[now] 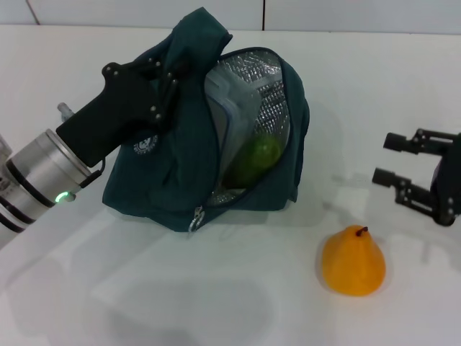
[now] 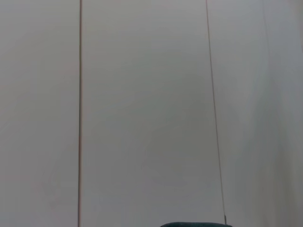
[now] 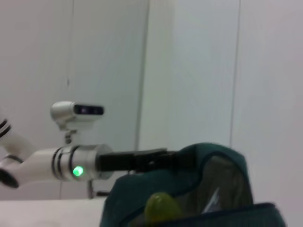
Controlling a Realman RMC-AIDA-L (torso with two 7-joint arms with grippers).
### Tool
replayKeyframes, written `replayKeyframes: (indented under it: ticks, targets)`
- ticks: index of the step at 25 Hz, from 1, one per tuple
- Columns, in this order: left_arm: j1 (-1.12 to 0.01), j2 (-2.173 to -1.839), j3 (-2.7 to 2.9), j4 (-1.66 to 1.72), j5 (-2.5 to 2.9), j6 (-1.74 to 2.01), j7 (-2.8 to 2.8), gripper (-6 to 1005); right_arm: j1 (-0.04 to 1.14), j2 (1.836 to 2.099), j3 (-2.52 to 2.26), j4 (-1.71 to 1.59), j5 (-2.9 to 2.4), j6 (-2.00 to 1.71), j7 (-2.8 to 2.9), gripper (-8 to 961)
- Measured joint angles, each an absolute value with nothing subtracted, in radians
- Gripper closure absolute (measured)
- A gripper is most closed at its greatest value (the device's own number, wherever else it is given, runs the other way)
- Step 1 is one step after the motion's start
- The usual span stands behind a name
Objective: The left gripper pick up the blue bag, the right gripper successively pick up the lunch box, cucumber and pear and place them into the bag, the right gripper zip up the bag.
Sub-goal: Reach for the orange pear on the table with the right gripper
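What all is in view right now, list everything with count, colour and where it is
blue bag: one, dark teal with silver lining, mid-table, mouth open
lunch box: one, clear with blue rim, upright inside the bag
cucumber: one, green, inside the bag in front of the lunch box
pear: one, orange-yellow, on the table to the bag's right
table: one, white
left gripper: black, shut on the bag's top fabric
right gripper: black, open, above the table beyond the pear

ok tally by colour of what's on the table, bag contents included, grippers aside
Teal: 1, the blue bag
Green: 1, the cucumber inside the bag
Clear with blue rim: 1, the lunch box inside the bag
Orange-yellow: 1, the pear on the table
Total: 4
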State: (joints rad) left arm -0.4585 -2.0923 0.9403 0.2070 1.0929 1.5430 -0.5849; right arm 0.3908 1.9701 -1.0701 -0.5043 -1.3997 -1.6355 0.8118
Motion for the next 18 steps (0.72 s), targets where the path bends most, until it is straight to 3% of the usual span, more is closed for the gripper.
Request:
replayKeyframes:
  ticks: [1, 12, 18]
  targets:
    - [-0.459, -2.092, 0.94, 0.206, 1.092, 1.543, -0.581, 933, 0.388, 1.971, -1.071, -0.507, -1.405, -1.636, 0.811, 585]
    - [-0.467, -2.094, 0.94, 0.205, 1.093, 1.546, -0.574, 932, 0.38, 1.96, -1.076, -0.507, -1.496, -1.687, 0.845, 493]
    - [-0.471, -2.094, 0.94, 0.205, 1.095, 1.546, -0.574, 932, 0.386, 1.964, -1.078, -0.506, -1.552, -1.684, 0.857, 590]
